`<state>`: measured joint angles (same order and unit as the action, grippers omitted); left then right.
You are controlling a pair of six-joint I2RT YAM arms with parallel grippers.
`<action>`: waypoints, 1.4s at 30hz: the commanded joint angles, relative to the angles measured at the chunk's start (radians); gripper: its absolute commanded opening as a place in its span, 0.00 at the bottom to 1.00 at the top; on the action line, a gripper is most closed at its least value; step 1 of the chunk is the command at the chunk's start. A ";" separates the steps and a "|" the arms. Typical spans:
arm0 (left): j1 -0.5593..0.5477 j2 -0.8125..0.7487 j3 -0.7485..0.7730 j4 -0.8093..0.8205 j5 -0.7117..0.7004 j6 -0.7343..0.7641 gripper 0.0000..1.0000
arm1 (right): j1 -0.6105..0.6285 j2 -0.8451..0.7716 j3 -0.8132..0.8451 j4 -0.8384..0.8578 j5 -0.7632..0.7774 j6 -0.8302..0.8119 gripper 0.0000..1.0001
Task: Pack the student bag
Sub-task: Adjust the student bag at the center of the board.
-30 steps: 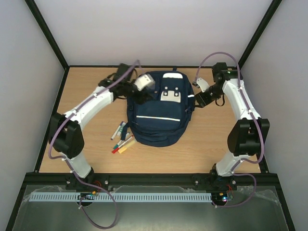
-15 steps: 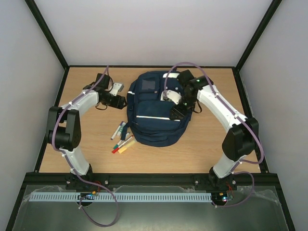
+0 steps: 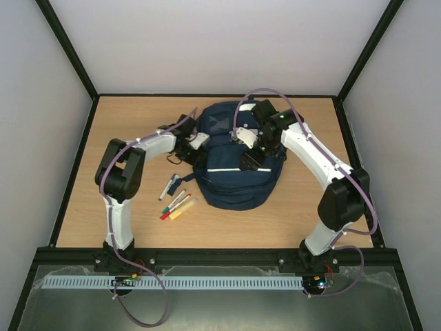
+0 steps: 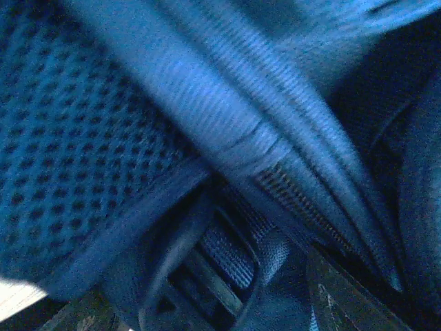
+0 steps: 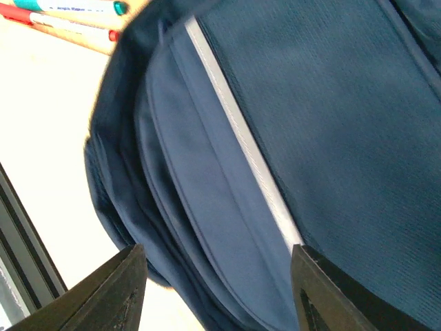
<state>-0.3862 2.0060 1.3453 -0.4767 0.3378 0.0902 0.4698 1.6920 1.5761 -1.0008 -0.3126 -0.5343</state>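
Observation:
The student bag [image 3: 234, 176], navy with a white stripe, lies in the middle of the table. My left gripper [image 3: 199, 141] is pressed against the bag's left side. In the left wrist view its fingers [image 4: 342, 298] stand wide apart, with mesh padding, a strap and a dark buckle [image 4: 207, 255] filling the gap. My right gripper [image 3: 249, 161] hovers over the bag's front. It is open [image 5: 215, 252], and the white stripe [image 5: 238, 131] and folded navy fabric lie under it, with nothing gripped.
Several marker pens [image 3: 176, 200] lie on the wooden table just left of the bag's bottom end, and their caps show in the right wrist view [image 5: 69, 14]. Black frame posts and pale walls ring the table [image 3: 324, 207].
The right arm swung in from the right and now hangs over the bag's front. The left gripper pulled back left onto the table, then returned to the bag's left side. The bag shifted slightly.

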 commanded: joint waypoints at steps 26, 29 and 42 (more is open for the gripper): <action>0.036 -0.783 -0.208 0.099 0.110 0.236 0.81 | -0.007 -0.263 -0.198 0.115 0.076 -0.038 0.78; 0.030 -0.780 -0.229 -0.164 0.165 0.364 0.70 | -0.006 -0.320 -0.321 0.187 0.104 -0.106 0.75; -0.089 -0.779 -0.569 -0.238 0.114 0.543 0.56 | -0.007 -0.414 -0.570 0.267 0.277 -0.148 0.63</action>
<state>-0.4290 1.2156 0.8024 -0.7319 0.4858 0.6075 0.4641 1.3148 1.0443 -0.7612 -0.1219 -0.6750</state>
